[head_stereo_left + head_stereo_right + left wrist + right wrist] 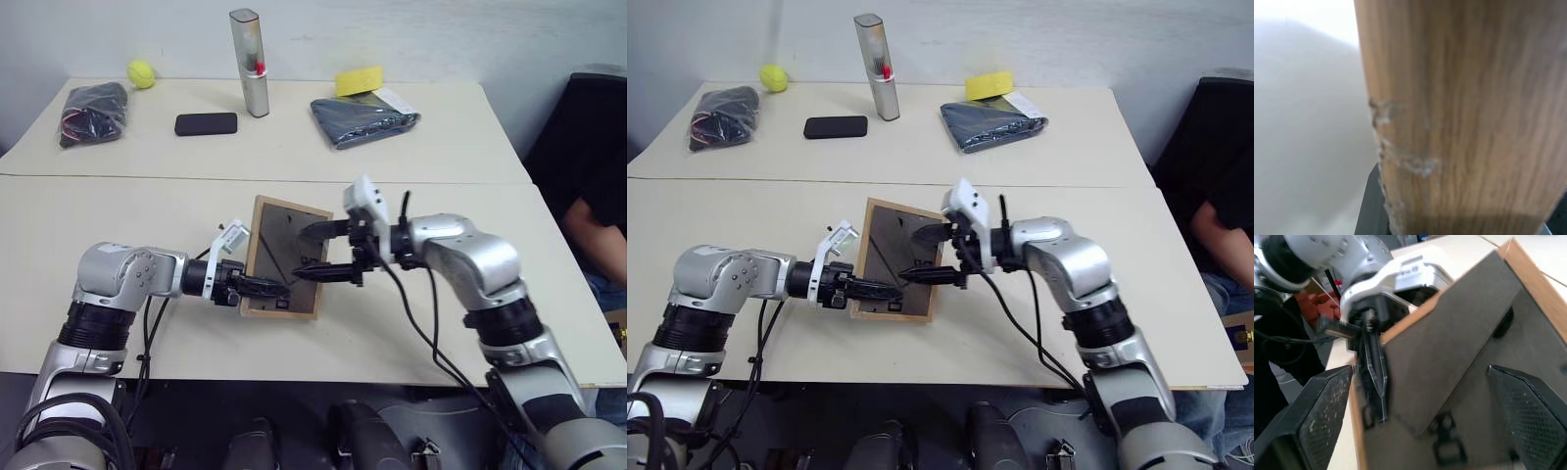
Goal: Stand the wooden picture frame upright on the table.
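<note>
Both grippers meet at the wooden picture frame (282,259), tipped up over the table (118,211). Left gripper (263,287) pinches its wooden edge. Right gripper (318,250) hangs wide apart behind it. It looks light and stiff, with breakable glass, so hold the wood.

Both arms reach inward, left gripper (263,287) clamped — fingers pointing right, right gripper (315,251) facing it — fingers spread wide.
</note>
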Controlling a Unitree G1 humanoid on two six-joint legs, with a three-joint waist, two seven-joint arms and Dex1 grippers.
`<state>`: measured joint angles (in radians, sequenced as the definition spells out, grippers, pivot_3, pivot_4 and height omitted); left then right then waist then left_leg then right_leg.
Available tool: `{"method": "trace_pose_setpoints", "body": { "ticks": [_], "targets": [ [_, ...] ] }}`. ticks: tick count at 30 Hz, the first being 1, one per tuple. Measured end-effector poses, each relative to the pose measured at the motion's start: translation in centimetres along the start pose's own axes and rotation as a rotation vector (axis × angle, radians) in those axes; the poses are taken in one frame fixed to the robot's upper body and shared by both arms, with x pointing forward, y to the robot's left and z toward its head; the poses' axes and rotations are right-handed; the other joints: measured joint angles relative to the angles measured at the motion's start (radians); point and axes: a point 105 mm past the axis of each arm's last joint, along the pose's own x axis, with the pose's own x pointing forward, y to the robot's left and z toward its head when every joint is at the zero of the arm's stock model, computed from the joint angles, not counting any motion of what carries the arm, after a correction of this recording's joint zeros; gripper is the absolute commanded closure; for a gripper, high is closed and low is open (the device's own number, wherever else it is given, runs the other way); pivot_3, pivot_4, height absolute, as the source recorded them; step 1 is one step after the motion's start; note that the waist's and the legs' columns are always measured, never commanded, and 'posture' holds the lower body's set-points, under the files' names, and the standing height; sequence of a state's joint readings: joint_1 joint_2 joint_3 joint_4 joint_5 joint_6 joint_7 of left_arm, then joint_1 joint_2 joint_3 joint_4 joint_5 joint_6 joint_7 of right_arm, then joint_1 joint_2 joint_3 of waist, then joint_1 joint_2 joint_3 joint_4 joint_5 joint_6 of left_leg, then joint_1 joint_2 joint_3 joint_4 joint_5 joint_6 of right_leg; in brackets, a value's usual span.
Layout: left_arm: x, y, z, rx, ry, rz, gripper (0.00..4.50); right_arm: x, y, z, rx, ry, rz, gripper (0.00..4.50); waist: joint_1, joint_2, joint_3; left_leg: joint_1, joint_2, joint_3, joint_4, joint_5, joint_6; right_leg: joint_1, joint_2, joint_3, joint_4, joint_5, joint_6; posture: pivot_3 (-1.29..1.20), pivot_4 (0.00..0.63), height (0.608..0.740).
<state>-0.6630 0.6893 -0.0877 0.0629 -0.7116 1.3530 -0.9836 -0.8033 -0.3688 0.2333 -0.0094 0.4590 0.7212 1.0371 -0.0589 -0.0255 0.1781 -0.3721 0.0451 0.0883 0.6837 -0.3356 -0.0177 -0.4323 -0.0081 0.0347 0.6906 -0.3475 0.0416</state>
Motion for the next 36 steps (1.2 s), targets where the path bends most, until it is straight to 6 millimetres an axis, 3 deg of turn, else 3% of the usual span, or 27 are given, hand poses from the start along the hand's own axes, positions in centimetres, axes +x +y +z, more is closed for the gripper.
{"method": "trace_pose_setpoints", "body": {
  "ticks": [4, 11, 16, 22, 25, 29, 32, 34, 36],
  "targets": [
    [0.1, -0.1, 0.1, 0.007, 0.003, -0.005, 3.67, 0.3, 0.3, 0.5, -0.012, -0.008, 0.008, 0.00, 0.002, 0.000, 0.000, 0.000, 0.000, 0.000, 0.000, 0.000, 0.000, 0.000, -0.001, 0.000, -0.001, 0.000, 0.000, 0.00, 0.150, 0.740],
    [0.2, -0.2, 0.8, 0.031, -0.005, -0.015, 3.67, -0.2, 3.9, 1.1, 0.017, -0.026, 0.163, 0.00, 0.002, 0.000, 0.000, 0.000, 0.000, -0.001, 0.000, 0.000, 0.000, 0.001, 0.000, -0.001, 0.000, 0.000, 0.000, 0.00, 0.150, 0.740],
    [0.2, 0.4, 0.6, 0.006, -0.004, -0.016, 3.67, -2.7, 2.1, 0.6, -0.050, 0.034, 0.009, 0.00, 0.004, 0.000, 0.000, 0.000, 0.000, -0.001, 0.000, 0.000, 0.000, 0.001, 0.000, -0.001, -0.001, 0.000, 0.000, 0.00, 0.150, 0.740],
    [0.1, 0.2, 0.8, 0.002, -0.005, -0.020, 3.67, -7.7, -2.2, -1.6, -0.506, 0.188, -0.283, 0.00, 0.006, -0.001, 0.001, 0.000, -0.001, 0.000, 0.000, -0.001, 0.001, 0.001, 0.000, 0.000, -0.003, 0.000, 0.000, 0.00, 0.150, 0.740],
    [0.1, 0.1, 0.9, -0.002, -0.001, -0.023, 3.67, -8.2, -3.2, -2.3, -0.861, 0.216, -0.344, 0.00, -0.003, -0.002, 0.001, 0.001, -0.001, 0.002, 0.000, 0.000, 0.001, 0.001, 0.001, 0.002, -0.001, 0.000, 0.000, 0.00, 0.150, 0.740],
    [-0.3, -0.6, 1.6, -0.008, -0.016, -0.039, 3.67, -7.2, -3.4, -2.9, -1.352, 0.226, -0.309, 0.00, -0.018, -0.002, 0.004, 0.002, 0.000, 0.003, 0.000, 0.000, 0.000, 0.000, 0.001, 0.003, 0.001, 0.000, 0.000, 0.00, 0.150, 0.740],
    [-0.6, -1.5, 2.3, -0.026, -0.028, -0.077, 3.67, -5.7, -3.5, -1.9, -1.624, 0.164, -0.302, 0.00, -0.029, -0.002, 0.004, 0.001, 0.000, 0.005, 0.000, 0.001, -0.001, -0.003, 0.001, 0.004, 0.003, 0.000, 0.000, 0.00, 0.150, 0.740],
    [-0.7, -2.2, 2.6, -0.021, -0.031, -0.099, 3.67, -4.4, -3.3, -1.2, -1.720, 0.087, -0.309, 0.00, -0.030, -0.002, 0.004, 0.001, 0.000, 0.005, 0.000, 0.001, -0.002, -0.004, 0.002, 0.005, 0.005, -0.001, -0.002, 0.00, 0.150, 0.740],
    [-0.6, -2.6, 2.6, -0.018, -0.020, -0.113, 3.67, -3.1, -3.1, -0.6, -1.769, 0.000, -0.334, 0.38, -0.030, -0.002, 0.004, 0.001, 0.001, 0.005, 0.000, 0.002, -0.004, -0.006, 0.003, 0.005, 0.007, -0.002, -0.003, 0.00, 0.150, 0.740]
  ]
}}
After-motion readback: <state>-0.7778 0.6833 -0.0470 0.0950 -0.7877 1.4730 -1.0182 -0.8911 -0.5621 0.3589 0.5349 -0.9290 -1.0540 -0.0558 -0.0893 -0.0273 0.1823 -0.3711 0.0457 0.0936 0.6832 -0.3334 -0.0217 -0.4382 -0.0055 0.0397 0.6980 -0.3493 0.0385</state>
